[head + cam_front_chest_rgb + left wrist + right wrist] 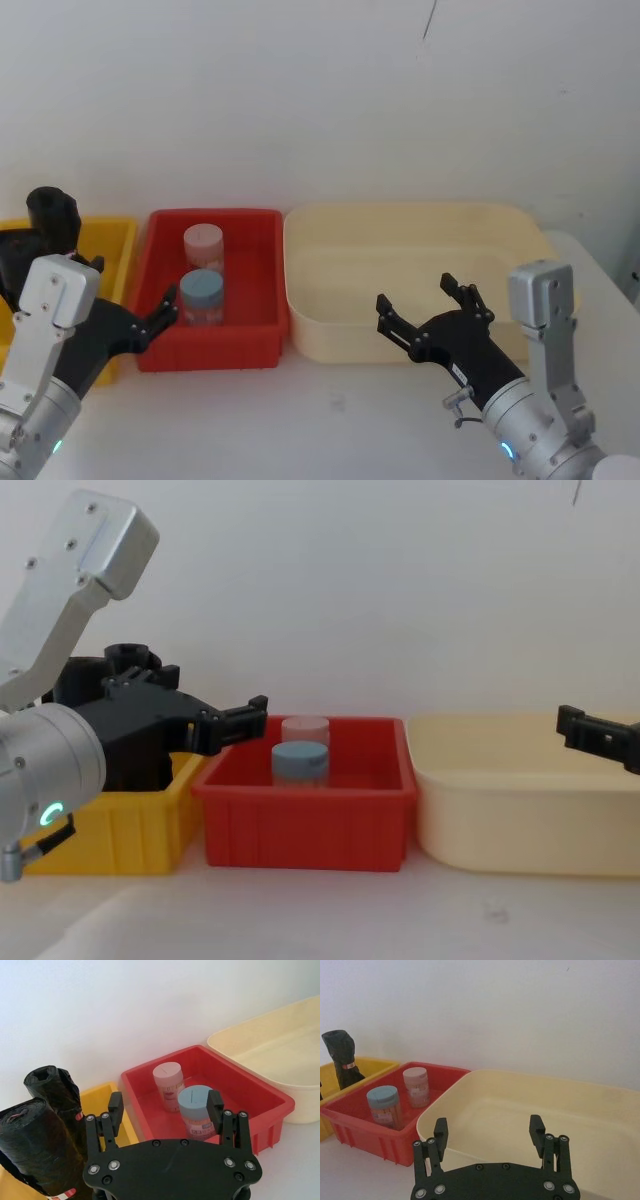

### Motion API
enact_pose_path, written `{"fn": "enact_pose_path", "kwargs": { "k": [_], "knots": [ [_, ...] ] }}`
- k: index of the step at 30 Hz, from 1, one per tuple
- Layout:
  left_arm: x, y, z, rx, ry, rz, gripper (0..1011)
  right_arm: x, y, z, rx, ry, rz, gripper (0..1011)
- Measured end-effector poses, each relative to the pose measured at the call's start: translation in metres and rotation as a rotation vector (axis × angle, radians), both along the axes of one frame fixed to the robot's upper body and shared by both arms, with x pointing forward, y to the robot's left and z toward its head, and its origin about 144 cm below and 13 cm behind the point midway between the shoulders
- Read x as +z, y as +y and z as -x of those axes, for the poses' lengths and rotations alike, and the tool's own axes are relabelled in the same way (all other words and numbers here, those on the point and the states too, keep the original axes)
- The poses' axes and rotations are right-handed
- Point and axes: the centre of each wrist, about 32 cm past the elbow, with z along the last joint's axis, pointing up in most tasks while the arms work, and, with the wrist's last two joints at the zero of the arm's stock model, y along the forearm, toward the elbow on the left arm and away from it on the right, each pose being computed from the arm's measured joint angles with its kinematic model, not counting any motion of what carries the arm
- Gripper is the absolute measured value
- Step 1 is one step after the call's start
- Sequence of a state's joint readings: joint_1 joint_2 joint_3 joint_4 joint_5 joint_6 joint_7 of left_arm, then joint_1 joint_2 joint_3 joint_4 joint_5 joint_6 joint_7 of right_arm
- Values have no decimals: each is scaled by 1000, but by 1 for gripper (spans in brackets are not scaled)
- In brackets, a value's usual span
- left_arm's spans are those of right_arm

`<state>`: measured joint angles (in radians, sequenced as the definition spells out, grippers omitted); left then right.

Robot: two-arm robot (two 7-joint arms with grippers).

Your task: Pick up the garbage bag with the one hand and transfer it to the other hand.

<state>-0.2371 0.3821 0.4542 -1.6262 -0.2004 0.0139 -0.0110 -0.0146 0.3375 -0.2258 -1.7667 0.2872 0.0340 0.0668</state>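
Note:
The garbage bag [30,1152], a thick black roll with a red-and-white label at its end, stands in the yellow bin [102,1097] beside a slimmer black roll [56,1092]. In the head view that slimmer roll [54,215] rises above the yellow bin [112,240]. My left gripper [160,318], on the green-ringed arm, hovers open at the left edge of the red bin [255,345], just right of the rolls and holding nothing. Open and empty too, my right gripper [415,293] hangs over the front wall of the cream tub [330,340].
The red bin holds a pink-lidded jar [203,243] and a blue-lidded jar [201,295]. The three containers stand in a row against the white wall. Bare white table [330,410] lies in front of them.

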Motion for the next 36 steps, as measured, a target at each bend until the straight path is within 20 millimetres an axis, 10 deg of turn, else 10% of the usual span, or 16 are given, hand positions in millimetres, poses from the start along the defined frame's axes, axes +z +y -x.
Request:
{"fn": "enact_pose_path", "kwargs": {
  "k": [36],
  "knots": [
    [0,0,0,0,0,0,1001,0,0,0,0,0,0,1000]
  ]
}}
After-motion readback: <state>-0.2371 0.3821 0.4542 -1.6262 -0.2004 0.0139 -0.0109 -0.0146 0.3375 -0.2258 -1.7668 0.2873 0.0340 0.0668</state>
